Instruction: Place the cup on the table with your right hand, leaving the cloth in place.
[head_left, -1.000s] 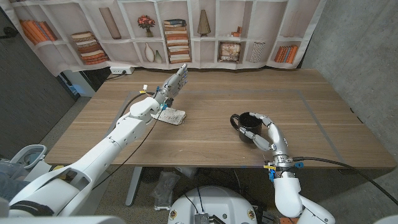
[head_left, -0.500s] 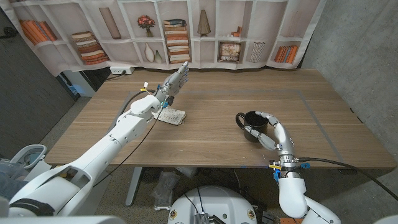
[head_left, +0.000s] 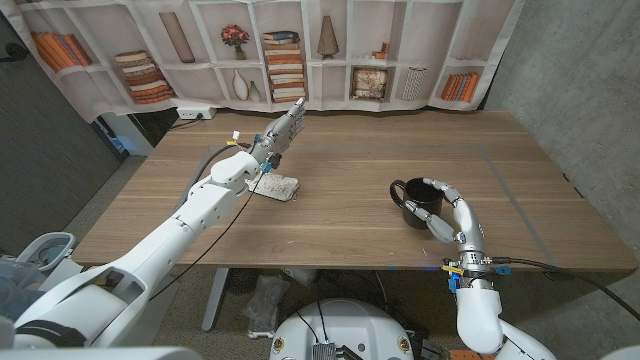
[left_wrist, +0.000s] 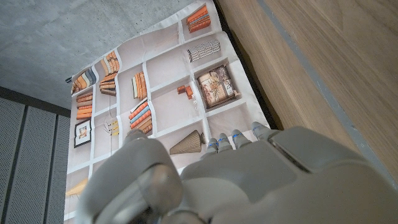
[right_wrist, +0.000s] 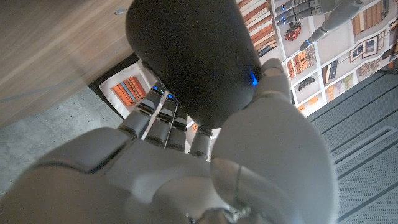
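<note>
A black cup (head_left: 416, 200) with its handle toward the table's middle is held above the front right of the wooden table (head_left: 340, 165). My right hand (head_left: 452, 212) grips it from the right side, fingers wrapped around its body. The right wrist view has the cup's dark body (right_wrist: 193, 56) held between my fingers (right_wrist: 158, 115) and thumb. A pale folded cloth (head_left: 277, 185) lies at the left middle of the table. My left hand (head_left: 280, 132) hovers just behind the cloth, fingers straight and apart, holding nothing; its palm side faces the left wrist camera.
A printed bookshelf backdrop (head_left: 300, 50) hangs behind the table's far edge. A grey taped outline (head_left: 505, 190) marks the tabletop around the cup. The table's front edge runs close to my right wrist.
My right hand has carried the cup to the right, a little further from the cloth. The left arm and the cloth have not moved.
</note>
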